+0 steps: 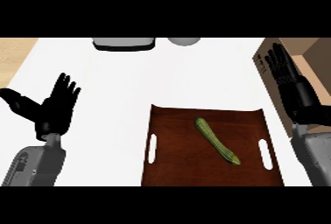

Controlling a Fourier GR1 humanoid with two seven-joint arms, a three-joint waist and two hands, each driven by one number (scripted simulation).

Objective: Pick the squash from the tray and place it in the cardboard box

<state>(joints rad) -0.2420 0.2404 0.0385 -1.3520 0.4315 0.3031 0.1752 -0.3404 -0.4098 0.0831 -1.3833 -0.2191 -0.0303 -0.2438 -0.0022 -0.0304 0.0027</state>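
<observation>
A long green squash point(216, 141) lies diagonally on the dark brown tray point(174, 166), a little right of the tray's middle. The cardboard box point(310, 52) stands at the right edge of the white counter, its open top facing up. My right hand point(294, 87) is open, fingers straight, raised in front of the box's left wall and well above and to the right of the squash. My left hand point(53, 105) is open at the left side, fingers up, far from the tray. Neither hand touches the squash.
A grey appliance point(124, 43) and a grey round object point(184, 41) sit at the counter's far edge. The tray has white handle slots on both sides. A wooden floor point(13, 52) shows beyond the counter's left edge.
</observation>
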